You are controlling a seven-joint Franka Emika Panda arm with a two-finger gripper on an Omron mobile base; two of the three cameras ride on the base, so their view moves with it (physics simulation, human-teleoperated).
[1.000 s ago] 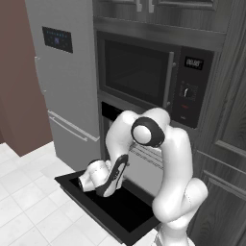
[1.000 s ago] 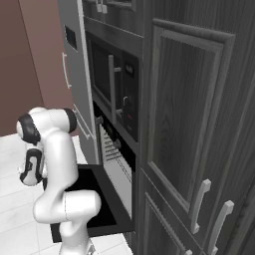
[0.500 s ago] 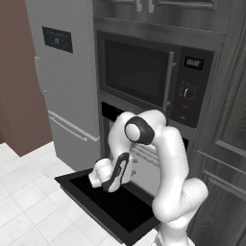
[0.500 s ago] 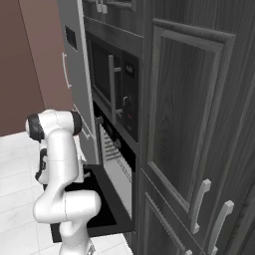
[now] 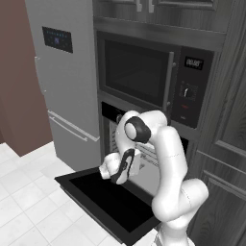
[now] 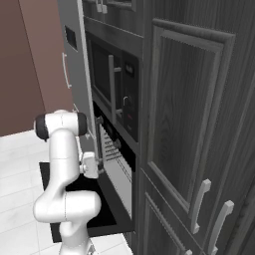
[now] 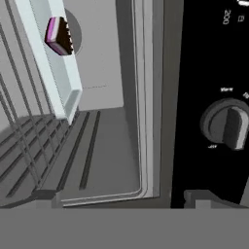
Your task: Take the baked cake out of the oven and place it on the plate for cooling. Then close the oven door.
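While the oven door (image 5: 103,202) is lying dropped open, the end effector (image 7: 121,197) (fingers spread wide, holding nothing) is facing the oven (image 7: 97,97); the cake (image 7: 59,36) is sitting on a pale tray (image 7: 53,63), upper left. Step: reaching in; next, advancing toward the cake.

Oven (image 5: 126,126) cavity open, oven door (image 5: 103,202) dropped flat over pale tiled floor (image 5: 26,202), nothing on door's black inner face. Inside, hand view: wire racks (image 7: 29,141) run across cavity, grey cavity side wall w/ ridges below. A pale flat tray (image 7: 53,53) sits on upper rack level (seen edge-on, view is rolled); the cake (image 7: 59,36), small dark-brown chunk w/ pinkish layer, lies directly on tray. Can't tell if anything else on racks. Round knob (image 7: 227,127) on black panel beside opening.
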